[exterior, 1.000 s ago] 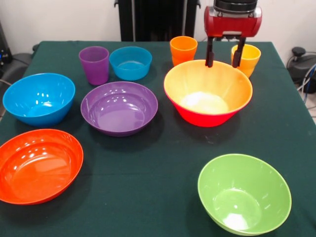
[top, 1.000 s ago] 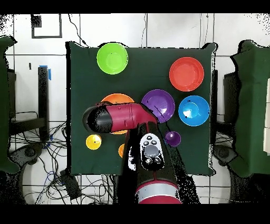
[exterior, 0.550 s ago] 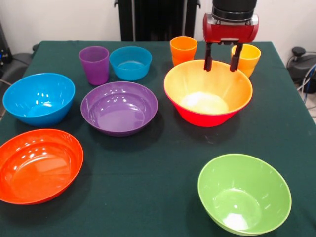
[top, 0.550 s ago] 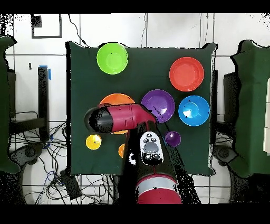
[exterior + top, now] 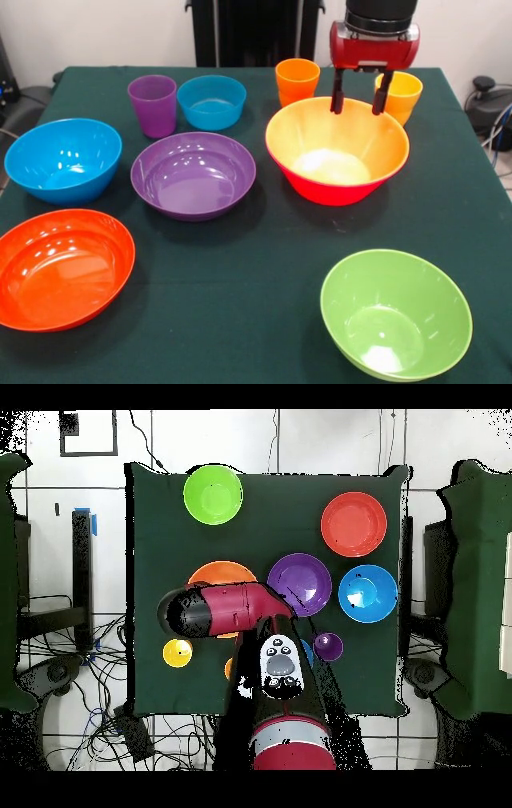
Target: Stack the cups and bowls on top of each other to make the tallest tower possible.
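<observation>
My gripper [image 5: 357, 106] hangs open and empty over the far rim of the large bowl [image 5: 336, 152], which is orange inside and red-pink outside. The orange cup [image 5: 297, 80] stands just left of the gripper and the yellow cup [image 5: 402, 94] just right. At the far left, the purple cup [image 5: 152, 104] sits beside the small blue bowl [image 5: 212, 102]. The purple bowl [image 5: 193, 174], blue bowl [image 5: 62, 158], shallow red-orange bowl [image 5: 62, 268] and green bowl [image 5: 396, 312] each lie alone on the cloth. In the overhead view the arm's red head [image 5: 215, 610] hides the gripper and part of the large bowl [image 5: 222, 571].
A dark green cloth [image 5: 264, 264] covers the table. Open cloth lies between the purple bowl and the green bowl. Cables [image 5: 110, 684] and chairs surround the table in the overhead view.
The gripper's housing has levelled out of a slight tilt and shifted a little to the left in the front view. No bowl or cup has moved.
</observation>
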You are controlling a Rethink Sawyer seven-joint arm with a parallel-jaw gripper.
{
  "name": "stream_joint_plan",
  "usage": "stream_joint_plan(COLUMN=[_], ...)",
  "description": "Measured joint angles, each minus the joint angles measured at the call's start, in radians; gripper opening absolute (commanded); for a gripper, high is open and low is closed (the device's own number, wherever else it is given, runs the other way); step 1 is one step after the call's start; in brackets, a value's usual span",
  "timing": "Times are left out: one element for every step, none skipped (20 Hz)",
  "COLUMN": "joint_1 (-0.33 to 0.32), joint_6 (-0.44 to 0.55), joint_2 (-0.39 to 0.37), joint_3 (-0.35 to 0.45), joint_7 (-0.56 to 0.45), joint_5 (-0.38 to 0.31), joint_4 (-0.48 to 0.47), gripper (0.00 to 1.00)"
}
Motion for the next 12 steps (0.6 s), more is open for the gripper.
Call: stream_joint_plan(joint_1=[0.0, 0.0, 0.0, 0.0, 0.0, 0.0, 0.0, 0.0, 0.0, 0.0, 0.0, 0.0], joint_6=[0.0, 0.0, 0.0, 0.0, 0.0, 0.0, 0.0, 0.0, 0.0, 0.0, 0.0, 0.0], joint_2=[0.0, 0.001, 0.001, 0.001, 0.001, 0.001, 0.001, 0.001, 0.002, 0.002, 0.002, 0.002], joint_3=[-0.001, -0.003, -0.004, -0.007, -0.009, -0.009, -0.01, -0.01, -0.01, -0.01, -0.01, -0.01], joint_7=[0.0, 0.0, 0.0, 0.0, 0.0, 0.0, 0.0, 0.0, 0.0, 0.0, 0.0, 0.0], joint_5=[0.0, 0.001, 0.001, 0.002, 0.004, 0.005, 0.006, 0.007, 0.008, 0.009, 0.009, 0.009], joint_4=[0.0, 0.0, 0.0, 0.0, 0.0, 0.0, 0.0, 0.0, 0.0, 0.0, 0.0, 0.0], gripper=[1.0, 1.0, 1.0, 1.0, 1.0, 1.0, 1.0, 1.0, 1.0, 1.0, 1.0, 1.0])
